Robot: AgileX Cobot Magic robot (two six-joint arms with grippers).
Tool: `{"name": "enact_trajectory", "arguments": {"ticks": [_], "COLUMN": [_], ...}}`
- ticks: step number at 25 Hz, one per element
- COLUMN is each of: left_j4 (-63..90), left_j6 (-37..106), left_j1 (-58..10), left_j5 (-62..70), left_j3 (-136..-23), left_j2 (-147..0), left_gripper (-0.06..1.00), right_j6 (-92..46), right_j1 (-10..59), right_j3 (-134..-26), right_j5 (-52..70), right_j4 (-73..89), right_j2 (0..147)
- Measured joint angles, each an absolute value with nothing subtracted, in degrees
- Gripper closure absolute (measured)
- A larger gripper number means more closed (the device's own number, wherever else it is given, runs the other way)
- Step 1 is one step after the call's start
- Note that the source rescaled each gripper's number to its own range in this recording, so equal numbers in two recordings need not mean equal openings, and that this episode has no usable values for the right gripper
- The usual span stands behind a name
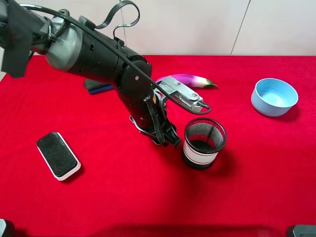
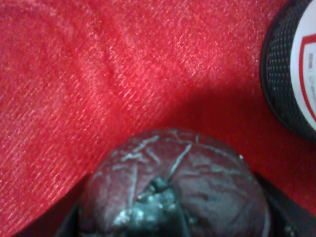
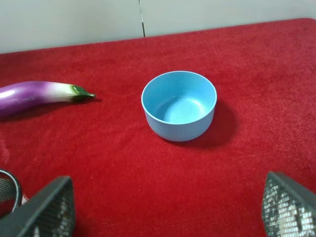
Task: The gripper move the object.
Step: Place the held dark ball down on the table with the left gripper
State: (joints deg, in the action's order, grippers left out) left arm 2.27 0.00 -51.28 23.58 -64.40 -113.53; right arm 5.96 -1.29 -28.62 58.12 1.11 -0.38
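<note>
The object (image 2: 173,192), a small dark brownish-purple wrinkled ball with a tiny stem, sits between the dark fingers (image 2: 279,210) of my left gripper, which is shut on it. In the exterior high view the left gripper (image 1: 170,139) points down close to the red cloth, just left of the black mesh cup (image 1: 204,142); the ball is hidden there behind the claw. The cup's wall (image 2: 291,69) also shows in the left wrist view. My right gripper (image 3: 167,205) is open and empty, with its mesh-textured fingers (image 3: 44,210) wide apart; it does not show in the exterior high view.
A glossy purple eggplant (image 1: 190,80) (image 3: 34,96) lies at the back. The silver camera on my left wrist shows next to it. A light blue bowl (image 1: 274,96) (image 3: 179,105) stands at the right. A black-and-white eraser pad (image 1: 58,155) lies at the left. A dark block (image 1: 96,87) lies behind the arm.
</note>
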Motion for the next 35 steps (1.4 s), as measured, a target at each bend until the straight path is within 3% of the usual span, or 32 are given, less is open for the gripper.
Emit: {"name": "enact_trajectory", "arguments": {"ticks": [3, 10, 13, 35], "left_j4": [2.27, 2.27, 2.27, 3.73], "left_j6": [0.00, 0.00, 0.00, 0.00], "left_j1": [-51.28, -51.28, -51.33, -51.39], "left_j5": [23.58, 25.06, 26.27, 31.35], "left_j3": [-64.40, -64.40, -64.40, -64.40], "left_j2": [-113.53, -113.53, -113.53, -108.06], "left_gripper": [0.89, 0.62, 0.57, 0.54], "right_j6": [5.96, 5.96, 5.96, 5.96], "right_j1": [-1.29, -1.29, -1.29, -1.29], "right_j3": [-28.62, -28.62, -28.62, -28.62], "right_j5": [58.12, 58.12, 58.07, 58.12], "right_j4": [1.11, 1.11, 1.11, 1.11], "right_j2": [-0.38, -0.38, -0.38, -0.38]}}
